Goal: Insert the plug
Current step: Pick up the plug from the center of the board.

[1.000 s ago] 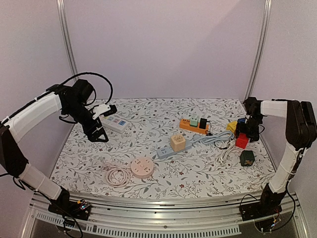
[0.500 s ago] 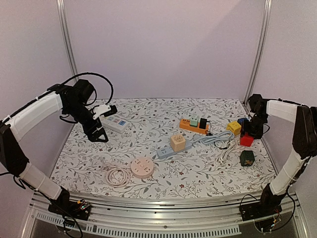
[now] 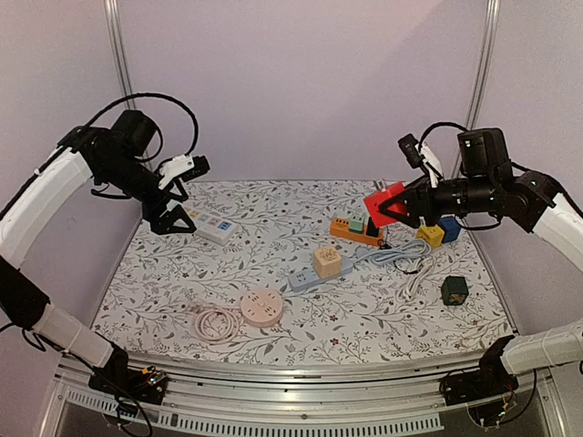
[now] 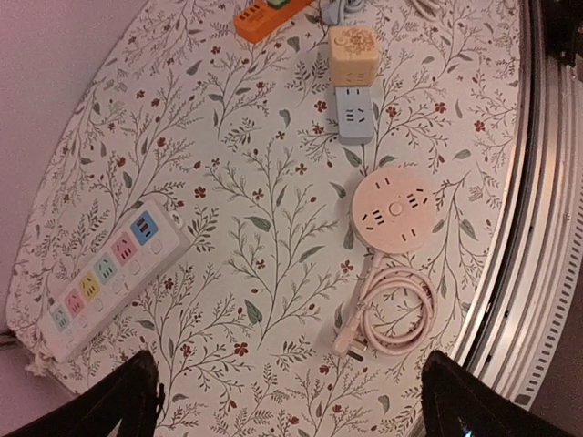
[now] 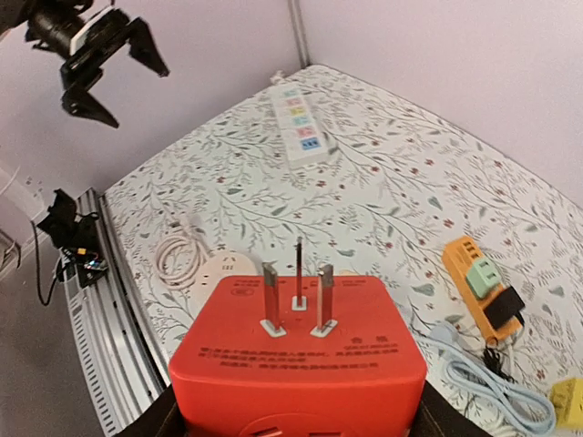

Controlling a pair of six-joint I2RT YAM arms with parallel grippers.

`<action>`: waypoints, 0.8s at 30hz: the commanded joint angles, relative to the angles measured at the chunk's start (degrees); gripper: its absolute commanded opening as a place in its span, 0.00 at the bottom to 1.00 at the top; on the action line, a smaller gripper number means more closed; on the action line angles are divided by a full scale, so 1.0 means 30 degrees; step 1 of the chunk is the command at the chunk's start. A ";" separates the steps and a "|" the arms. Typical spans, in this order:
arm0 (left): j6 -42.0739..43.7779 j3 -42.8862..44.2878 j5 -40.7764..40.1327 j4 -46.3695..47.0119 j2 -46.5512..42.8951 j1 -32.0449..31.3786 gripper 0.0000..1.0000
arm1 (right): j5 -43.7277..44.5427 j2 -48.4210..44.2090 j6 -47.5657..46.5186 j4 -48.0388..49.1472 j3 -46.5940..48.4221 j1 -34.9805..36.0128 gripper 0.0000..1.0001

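Prongs forward, the red cube plug (image 3: pixel 381 202) sits clamped in the right end effector (image 3: pixel 401 205), whose jaws stand part-way closed on its two sides. It is held in the air above the middle right part of the floral counter (image 3: pixel 273 246), nearer the front than the orange power strip (image 3: pixel 351 228). In the right wrist view the cube's three metal pins (image 5: pixel 299 296) point away from the camera, toward the counter's middle.

The orange power strip carries a green adapter (image 5: pixel 480 270) and a black plug (image 5: pixel 503 305). Just beside it to the right lie a yellow cube (image 3: pixel 430 234) and a blue cube (image 3: pixel 449 228), with a dark green cube (image 3: pixel 455 289) nearer the front edge. A blue-grey power strip (image 3: pixel 305 276) lies mid-counter with a peach cube (image 3: pixel 327 261) plugged into it and its cable running off to the right. A round pink socket (image 3: pixel 261 307) and its coiled pink cable (image 3: pixel 214 321) lie near the front.

The left end effector (image 3: pixel 173 218) hangs with its jaws wide apart and nothing between them, above the bare left part of the counter, nearer the front than the white power strip (image 3: pixel 209 226), not touching it.
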 commanded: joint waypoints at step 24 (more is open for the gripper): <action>0.0475 0.0255 0.1616 0.2828 -0.3898 -1.0996 1.00 | -0.1116 0.3750 -0.6763 0.9132 0.0543 1.0762 0.00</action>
